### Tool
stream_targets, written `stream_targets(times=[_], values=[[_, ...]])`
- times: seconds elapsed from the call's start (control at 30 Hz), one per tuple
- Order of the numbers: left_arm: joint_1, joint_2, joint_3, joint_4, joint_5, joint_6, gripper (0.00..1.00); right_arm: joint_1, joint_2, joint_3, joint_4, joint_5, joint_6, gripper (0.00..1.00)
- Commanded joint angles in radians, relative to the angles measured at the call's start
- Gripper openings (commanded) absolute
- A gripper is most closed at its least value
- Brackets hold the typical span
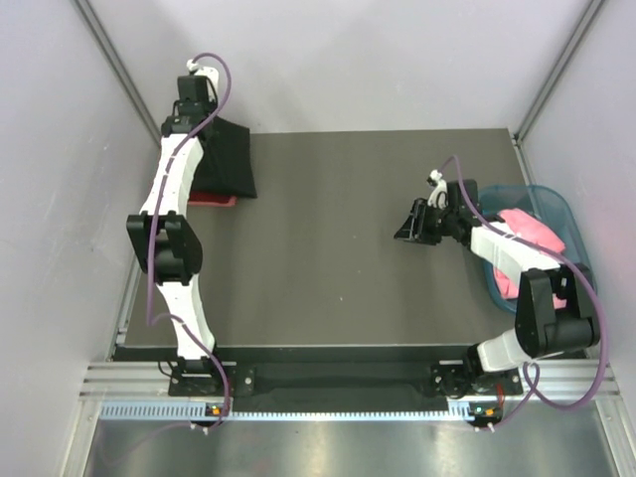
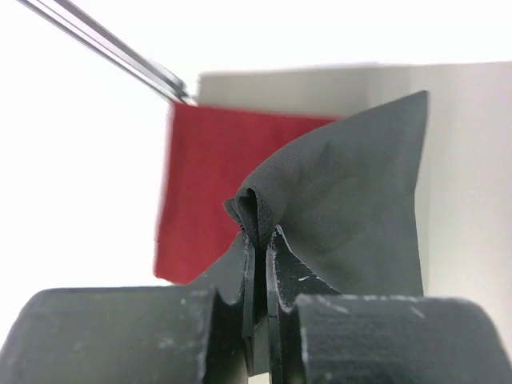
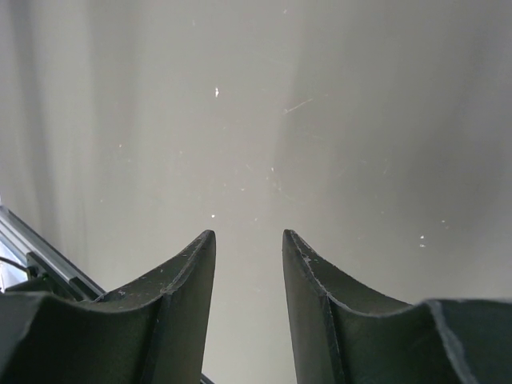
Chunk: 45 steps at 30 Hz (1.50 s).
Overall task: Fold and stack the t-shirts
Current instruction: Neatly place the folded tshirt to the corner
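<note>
Grey bench [image 1: 328, 248] stretches between pale walls, with a teal basket [image 1: 561, 199] at its right edge holding a pink t-shirt [image 1: 537, 231]. At the far left corner the black t-shirt [image 2: 344, 200] is lifted into a tent shape. Its bunched fold sits between the left jaws, which are clamped tight on the cloth. The dark red t-shirt [image 2: 208, 184] lies flat beneath and behind it. The right jaws hover over bare bench near the basket, parted about halfway and gripping nothing.
</note>
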State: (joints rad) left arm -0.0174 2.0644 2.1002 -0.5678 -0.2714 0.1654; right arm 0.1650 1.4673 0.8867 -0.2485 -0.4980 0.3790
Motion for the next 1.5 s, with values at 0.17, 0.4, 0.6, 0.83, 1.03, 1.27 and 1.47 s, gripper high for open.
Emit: stream_targets(times=[0.17,0.4,0.6,0.83,1.03,1.27,1.47], values=[[0.098,0.071,0.136,0.112,0.010,0.082,0.00,-0.030,0.013,0.066,0.034,-0.007,-0.026,0.40],[0.178,0.169,0.075,0.178,0.118,0.053,0.00,-0.038,0.028,0.061,0.040,-0.010,-0.029,0.40],[0.232,0.341,0.204,0.229,0.110,0.011,0.03,-0.038,0.047,0.063,0.043,0.004,-0.032,0.40],[0.247,0.422,0.296,0.247,-0.015,-0.066,0.60,-0.036,0.068,0.078,0.029,0.019,-0.038,0.41],[0.247,0.281,0.183,0.142,0.098,-0.236,0.67,-0.038,0.068,0.067,0.041,0.016,-0.038,0.42],[0.261,0.160,0.070,-0.049,0.133,-0.384,0.69,-0.036,0.033,0.038,0.063,-0.027,-0.029,0.43],[0.350,-0.016,-0.226,0.058,0.303,-0.652,0.68,-0.038,0.013,0.024,0.078,-0.063,-0.022,0.43]])
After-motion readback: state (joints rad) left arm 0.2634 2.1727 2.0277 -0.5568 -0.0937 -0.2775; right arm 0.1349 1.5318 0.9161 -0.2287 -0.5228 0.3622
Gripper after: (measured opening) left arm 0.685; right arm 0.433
